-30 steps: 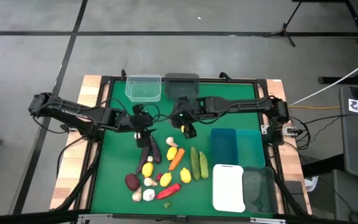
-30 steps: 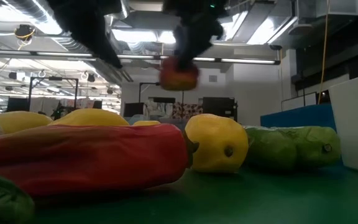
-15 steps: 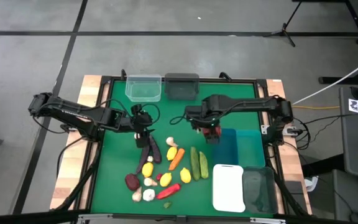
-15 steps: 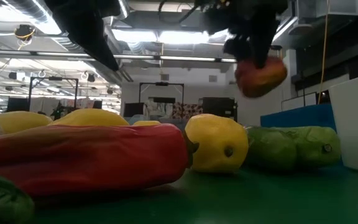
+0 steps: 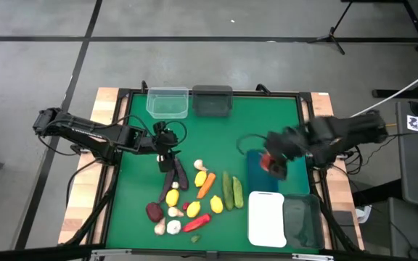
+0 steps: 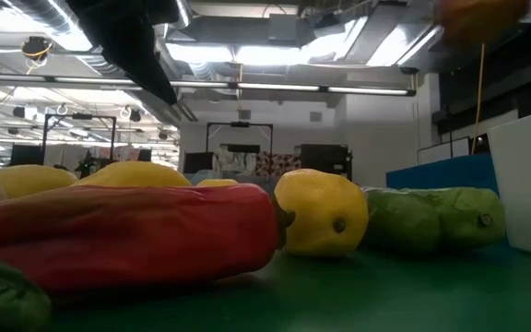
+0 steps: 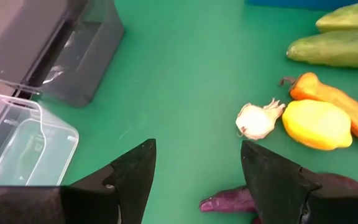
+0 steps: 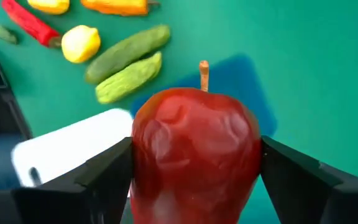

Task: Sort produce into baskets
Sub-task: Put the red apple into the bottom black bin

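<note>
Six baskets, two cucumbers. Right gripper clamps one red apple above the blue basket; left gripper gapes empty.

Six baskets are sitting around the green mat: a clear basket and a dark grey basket at its far edge, and a blue basket, a teal basket, a white basket and a dark translucent basket toward its right side. Four yellow lemons are lying on the mat, along with two green cucumbers, one orange pepper, one red pepper and three white garlic bulbs. One red apple is showing above the blue basket.
</note>
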Controlling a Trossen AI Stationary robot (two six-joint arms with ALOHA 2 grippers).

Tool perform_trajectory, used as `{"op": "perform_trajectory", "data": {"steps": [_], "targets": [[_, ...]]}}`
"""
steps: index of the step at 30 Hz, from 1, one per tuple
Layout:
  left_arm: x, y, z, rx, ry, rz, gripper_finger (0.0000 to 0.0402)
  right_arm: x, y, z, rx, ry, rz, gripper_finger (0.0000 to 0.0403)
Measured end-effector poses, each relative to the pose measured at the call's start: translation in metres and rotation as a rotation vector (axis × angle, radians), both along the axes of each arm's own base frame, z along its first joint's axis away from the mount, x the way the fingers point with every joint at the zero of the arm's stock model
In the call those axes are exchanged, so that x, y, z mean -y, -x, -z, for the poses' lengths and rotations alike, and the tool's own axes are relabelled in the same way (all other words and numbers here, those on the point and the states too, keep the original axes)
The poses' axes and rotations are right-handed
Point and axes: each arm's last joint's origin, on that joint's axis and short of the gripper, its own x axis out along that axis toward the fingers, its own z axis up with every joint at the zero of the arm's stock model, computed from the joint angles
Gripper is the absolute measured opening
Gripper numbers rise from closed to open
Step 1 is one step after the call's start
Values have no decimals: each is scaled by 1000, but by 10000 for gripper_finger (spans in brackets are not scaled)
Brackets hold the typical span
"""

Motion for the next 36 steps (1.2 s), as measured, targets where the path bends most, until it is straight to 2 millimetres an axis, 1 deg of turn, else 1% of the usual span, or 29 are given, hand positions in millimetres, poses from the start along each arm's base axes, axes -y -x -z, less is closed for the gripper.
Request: {"op": "perform_trajectory", "data": {"steps": [4, 7, 11, 16, 21, 26, 31, 36], "targets": [[0, -2, -2, 31, 4, 1, 233, -40, 28, 21, -51, -19, 113, 308], [0, -4, -3, 55, 7, -2, 233, -65, 44, 40, -110, -41, 194, 308], [0, -4, -4, 59, 7, -2, 233, -92, 62, 65, -152, -105, 320, 308], [0, -4, -4, 59, 9, -5, 233, -116, 84, 86, -161, -174, 431, 308], [0, -4, -4, 63, 18, -15, 233, -130, 95, 108, -166, -235, 471, 308], [0, -4, -3, 60, 18, -15, 233, -132, 99, 126, -252, -263, 467, 308], [0, -4, -3, 60, 18, -15, 233, -131, 100, 130, -265, -240, 395, 308], [0, -4, -3, 56, 17, -15, 233, -131, 100, 130, -264, -238, 394, 310]]}}
